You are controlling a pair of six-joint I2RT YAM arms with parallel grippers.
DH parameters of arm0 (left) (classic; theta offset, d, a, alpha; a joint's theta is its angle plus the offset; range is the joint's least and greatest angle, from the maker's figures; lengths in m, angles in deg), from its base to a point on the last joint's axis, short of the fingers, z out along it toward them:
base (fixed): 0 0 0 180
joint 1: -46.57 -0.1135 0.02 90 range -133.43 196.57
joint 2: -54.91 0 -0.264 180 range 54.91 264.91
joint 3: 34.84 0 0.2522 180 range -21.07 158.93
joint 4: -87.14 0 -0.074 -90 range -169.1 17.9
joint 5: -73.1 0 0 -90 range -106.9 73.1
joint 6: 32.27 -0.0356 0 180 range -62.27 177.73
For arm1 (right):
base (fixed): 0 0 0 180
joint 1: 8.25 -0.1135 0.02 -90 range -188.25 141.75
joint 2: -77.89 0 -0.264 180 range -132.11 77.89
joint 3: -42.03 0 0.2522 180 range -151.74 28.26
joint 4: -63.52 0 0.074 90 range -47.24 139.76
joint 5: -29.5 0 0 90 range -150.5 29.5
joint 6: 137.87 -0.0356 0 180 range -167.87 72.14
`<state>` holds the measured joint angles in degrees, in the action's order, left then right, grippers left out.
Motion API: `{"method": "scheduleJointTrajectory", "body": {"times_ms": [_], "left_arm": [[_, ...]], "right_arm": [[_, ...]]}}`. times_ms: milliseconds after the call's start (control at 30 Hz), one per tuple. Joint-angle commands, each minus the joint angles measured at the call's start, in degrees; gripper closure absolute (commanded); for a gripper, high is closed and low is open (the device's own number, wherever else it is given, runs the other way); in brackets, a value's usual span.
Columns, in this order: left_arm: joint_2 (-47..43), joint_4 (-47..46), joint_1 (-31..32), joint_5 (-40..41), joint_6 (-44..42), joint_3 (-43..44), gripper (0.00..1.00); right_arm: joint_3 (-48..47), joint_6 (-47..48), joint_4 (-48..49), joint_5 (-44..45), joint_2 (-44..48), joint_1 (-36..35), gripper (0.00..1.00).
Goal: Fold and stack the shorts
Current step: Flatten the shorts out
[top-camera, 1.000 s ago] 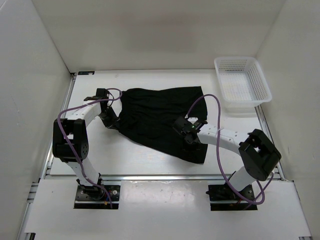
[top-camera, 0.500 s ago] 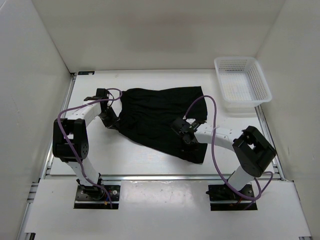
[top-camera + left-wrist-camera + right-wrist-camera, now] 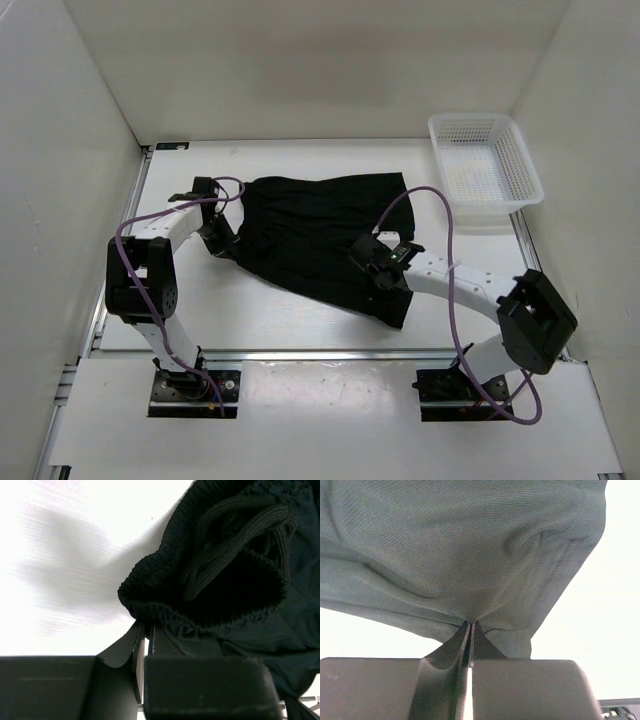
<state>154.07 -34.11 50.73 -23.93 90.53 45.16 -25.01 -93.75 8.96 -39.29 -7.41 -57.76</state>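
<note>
The black shorts [image 3: 315, 235] lie spread on the white table, waistband to the left and legs running to the right and front. My left gripper [image 3: 222, 240] is shut on the waistband edge [image 3: 200, 620] at the shorts' left side; the drawstring [image 3: 235, 535] lies bunched just beyond it. My right gripper [image 3: 385, 277] is shut on a pinch of leg cloth [image 3: 470, 570] near the front right hem, and the cloth tents up from the closed jaws.
A white mesh basket [image 3: 484, 168] stands at the back right corner of the table. White walls close the left, back and right sides. The aluminium rail [image 3: 300, 352] runs along the front edge by the arm bases.
The right arm's elbow has swung out to the right and its gripper has risen slightly with the pinched cloth. The left arm has not moved.
</note>
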Motion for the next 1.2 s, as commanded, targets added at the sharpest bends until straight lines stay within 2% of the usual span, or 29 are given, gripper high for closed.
{"method": "scheduleJointTrajectory", "body": {"times_ms": [0,200,500,533,567,633,667,700,767,867,933,1067,1167], "left_arm": [[-0.45,0.18,0.23,1.23,-0.72,-0.23,0.90],[-0.45,0.18,-0.82,1.23,-0.72,-0.23,0.90],[-2.12,0.71,-1.35,1.75,0.34,-1.37,0.90],[-2.82,0.71,-1.35,1.75,0.34,-1.37,0.90],[-3.35,0.71,-1.35,1.75,0.34,-1.37,0.90],[-3.96,0.71,-1.35,1.75,0.34,-1.99,0.90],[-4.49,0.71,-1.35,1.75,0.34,-2.69,0.90],[-5.45,0.71,-1.35,1.75,0.34,-2.69,0.90],[-6.77,1.23,-1.35,1.14,0.86,-4.18,0.90],[-10.02,1.24,-0.83,1.14,1.39,-6.55,0.90],[-13.01,1.77,-0.82,0.61,1.92,-8.22,0.90],[-19.16,2.29,-0.82,0.61,3.50,-13.23,0.90],[-22.95,2.82,-0.82,1.23,5.60,-16.57,0.90]], "right_arm": [[0.54,-1.04,-5.52,3.31,4.51,-1.19,1.00],[3.53,-1.04,-10.26,1.64,9.96,-3.03,1.00],[6.16,0.98,-12.02,-8.20,11.56,-5.77,0.99],[6.17,0.98,-12.03,-8.81,11.56,-5.77,0.95],[6.17,0.98,-12.03,-8.82,11.56,-5.77,0.79],[6.69,-1.04,-13.51,-7.68,13.04,-5.77,0.64],[6.69,-1.91,-13.52,-7.15,14.53,-5.77,0.44],[6.69,-3.66,-14.04,-7.15,15.33,-5.24,0.32],[6.69,-5.78,-14.05,-7.06,17.35,-4.54,0.22],[8.36,-9.30,-11.60,-11.18,19.20,-1.48,0.24],[11.59,-10.71,-9.40,-16.96,21.04,1.25,0.26],[16.79,-10.71,-4.22,-23.30,26.22,14.16,0.26],[21.45,-10.19,-1.23,-31.91,28.26,23.92,0.26]]}}
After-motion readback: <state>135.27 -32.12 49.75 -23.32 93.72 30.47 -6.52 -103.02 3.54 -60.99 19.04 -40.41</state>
